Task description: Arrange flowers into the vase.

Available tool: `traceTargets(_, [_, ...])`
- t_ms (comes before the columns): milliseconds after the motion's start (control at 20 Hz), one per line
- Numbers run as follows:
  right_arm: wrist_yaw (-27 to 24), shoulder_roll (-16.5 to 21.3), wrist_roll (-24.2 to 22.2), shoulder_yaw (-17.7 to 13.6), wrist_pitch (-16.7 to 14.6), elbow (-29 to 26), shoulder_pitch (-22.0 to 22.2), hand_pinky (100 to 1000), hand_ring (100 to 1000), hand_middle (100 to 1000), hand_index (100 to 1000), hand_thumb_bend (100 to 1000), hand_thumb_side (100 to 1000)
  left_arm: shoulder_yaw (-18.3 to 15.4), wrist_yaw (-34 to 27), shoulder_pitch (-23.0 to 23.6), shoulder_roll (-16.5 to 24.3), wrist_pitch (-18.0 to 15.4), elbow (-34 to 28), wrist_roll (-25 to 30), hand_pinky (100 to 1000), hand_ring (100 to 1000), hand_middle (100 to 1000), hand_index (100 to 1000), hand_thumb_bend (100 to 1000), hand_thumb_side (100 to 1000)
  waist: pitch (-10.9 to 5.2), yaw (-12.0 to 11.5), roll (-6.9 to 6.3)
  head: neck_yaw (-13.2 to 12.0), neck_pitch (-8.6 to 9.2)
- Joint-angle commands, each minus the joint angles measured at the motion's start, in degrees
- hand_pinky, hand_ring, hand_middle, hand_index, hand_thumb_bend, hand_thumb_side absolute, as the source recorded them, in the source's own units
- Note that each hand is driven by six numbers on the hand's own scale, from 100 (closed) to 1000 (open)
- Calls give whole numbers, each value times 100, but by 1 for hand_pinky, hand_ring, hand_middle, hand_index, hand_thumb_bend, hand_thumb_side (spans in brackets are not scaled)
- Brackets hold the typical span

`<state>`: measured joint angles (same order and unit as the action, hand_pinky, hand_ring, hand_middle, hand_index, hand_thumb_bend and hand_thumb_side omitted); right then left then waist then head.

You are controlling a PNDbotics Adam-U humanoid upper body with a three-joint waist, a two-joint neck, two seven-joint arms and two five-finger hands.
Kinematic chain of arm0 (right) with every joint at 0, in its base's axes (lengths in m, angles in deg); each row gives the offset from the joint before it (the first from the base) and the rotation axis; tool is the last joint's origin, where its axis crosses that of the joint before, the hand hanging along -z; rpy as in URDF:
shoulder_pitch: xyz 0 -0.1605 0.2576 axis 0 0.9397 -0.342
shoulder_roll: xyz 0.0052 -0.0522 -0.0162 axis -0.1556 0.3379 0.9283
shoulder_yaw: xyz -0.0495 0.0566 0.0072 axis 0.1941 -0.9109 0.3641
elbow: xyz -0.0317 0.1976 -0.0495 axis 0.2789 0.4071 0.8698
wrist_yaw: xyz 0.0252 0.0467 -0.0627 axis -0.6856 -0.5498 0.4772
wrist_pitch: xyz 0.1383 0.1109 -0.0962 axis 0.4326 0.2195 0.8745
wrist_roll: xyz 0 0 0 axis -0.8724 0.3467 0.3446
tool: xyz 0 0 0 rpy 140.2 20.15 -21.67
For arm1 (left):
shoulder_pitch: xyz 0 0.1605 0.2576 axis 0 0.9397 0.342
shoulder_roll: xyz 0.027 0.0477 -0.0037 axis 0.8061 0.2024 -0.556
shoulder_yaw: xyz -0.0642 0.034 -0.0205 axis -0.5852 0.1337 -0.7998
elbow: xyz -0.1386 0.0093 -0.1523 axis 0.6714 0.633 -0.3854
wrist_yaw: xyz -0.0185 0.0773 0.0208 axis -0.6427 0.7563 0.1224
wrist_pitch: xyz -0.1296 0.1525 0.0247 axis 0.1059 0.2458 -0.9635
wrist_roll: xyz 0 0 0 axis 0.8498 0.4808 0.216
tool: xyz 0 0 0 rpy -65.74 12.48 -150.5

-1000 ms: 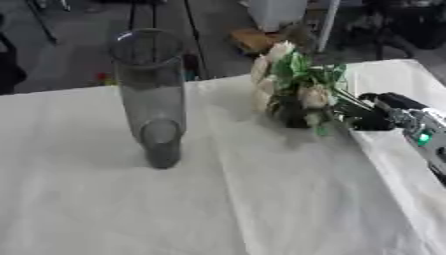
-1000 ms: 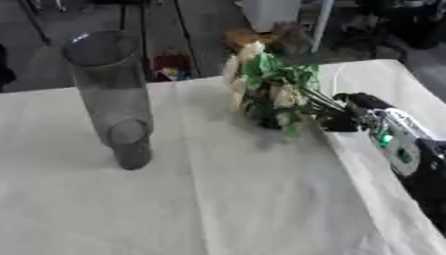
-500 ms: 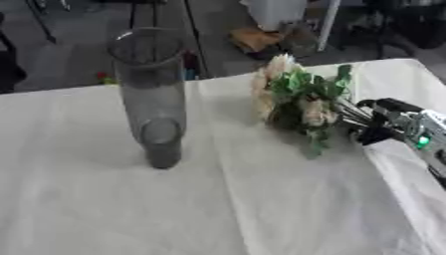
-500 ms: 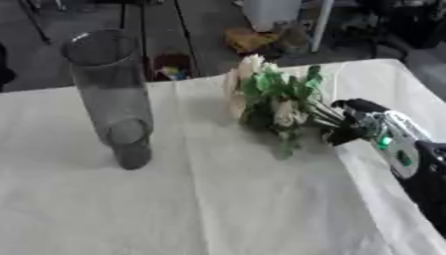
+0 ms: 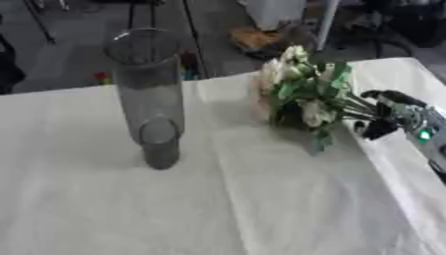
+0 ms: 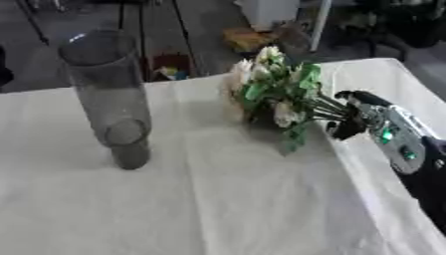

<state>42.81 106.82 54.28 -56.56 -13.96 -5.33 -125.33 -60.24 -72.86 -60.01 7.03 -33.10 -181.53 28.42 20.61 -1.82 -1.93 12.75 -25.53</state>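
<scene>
The right robot hand (image 6: 353,117) is gripping the stems of the flowers (image 6: 275,94), fingers curled round them, holding the bunch at the right of the surface (image 6: 218,199). The grasping step appears underway; next, the stems need lifting and tipping down over the mouth of the vase (image 6: 109,94), standing well left. Nothing is lying between.

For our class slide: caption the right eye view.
Robot's right hand grips a white flower bunch by its stems, beside a tall empty glass vase.
</scene>
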Motion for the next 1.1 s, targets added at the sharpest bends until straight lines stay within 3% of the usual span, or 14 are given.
traceTargets(50, [-340,184,93,-64,74,-117,-60,455,339,100,1000,100,100,-11,30,-61,33,-3,-77,24,845,806,862,919,100,849,-102,8,16,10,87])
traceTargets(400, [-997,118,-94,-308,290,-194,-61,458,288,100,1000,100,100,-17,50,-53,33,-3,-77,30,846,806,861,917,100,848,-101,29,8,-15,98])
traceTargets(1100, [-2355,309,73,-689,616,-1109,-54,444,184,100,1000,100,100,-30,43,-38,67,10,-77,10,845,805,861,916,100,845,-154,56,33,-52,107])
